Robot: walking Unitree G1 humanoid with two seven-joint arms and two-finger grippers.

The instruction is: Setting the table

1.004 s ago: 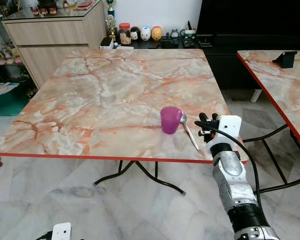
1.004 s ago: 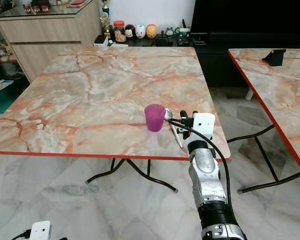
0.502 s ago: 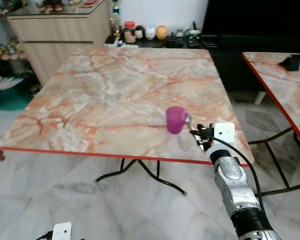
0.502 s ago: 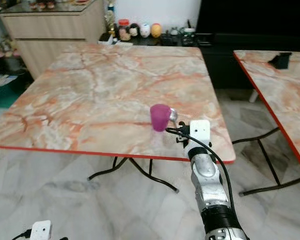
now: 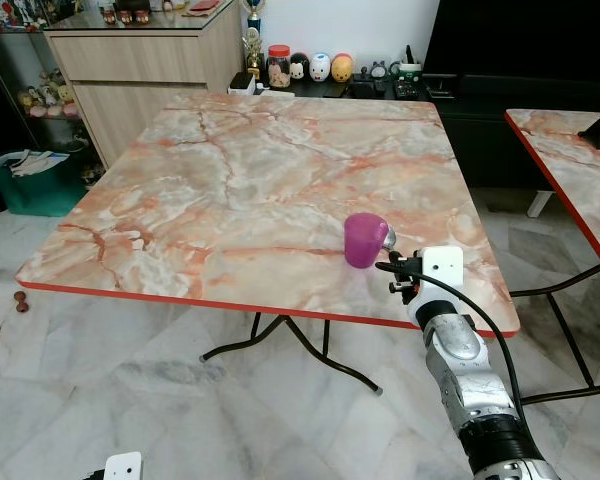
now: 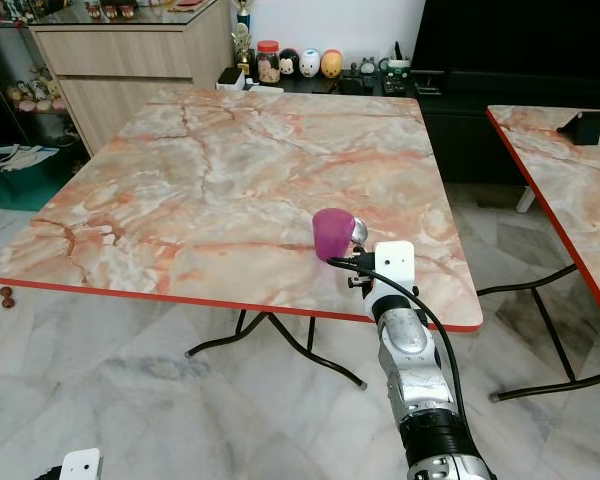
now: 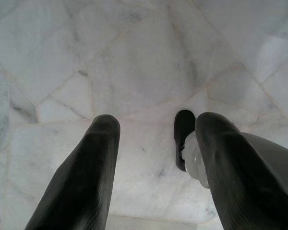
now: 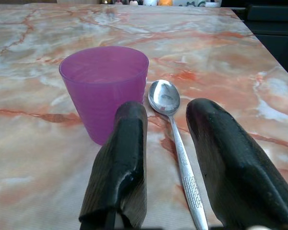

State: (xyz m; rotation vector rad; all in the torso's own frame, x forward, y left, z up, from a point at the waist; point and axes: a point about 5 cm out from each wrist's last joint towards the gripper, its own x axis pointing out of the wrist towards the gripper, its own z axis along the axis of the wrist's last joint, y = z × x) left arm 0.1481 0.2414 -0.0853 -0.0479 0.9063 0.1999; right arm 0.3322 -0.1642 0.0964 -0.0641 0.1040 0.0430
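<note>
The right hand [image 8: 165, 163] hovered spread over a spoon [image 8: 175, 139] beside a purple cup [image 8: 104, 86] on the table [image 5: 230, 190]; thin, slippery steel, likely best pinched mid-handle; the left hand [image 7: 156, 167] hung spread.

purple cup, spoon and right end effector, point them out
purple cup [image 8: 105, 91], right wrist view, front wall.
spoon [image 8: 164, 97], right wrist view, bowl.
right end effector [image 8: 165, 158], right wrist view, gap midway between its fingertips.

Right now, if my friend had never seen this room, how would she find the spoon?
Look at the big orange marble table in the middle of the room, then at its near right corner by the robot's right gripper. A purple cup stands there, and the spoon lies flat right beside it. It is the thin shiny silver thing with its bowl facing up.
</note>
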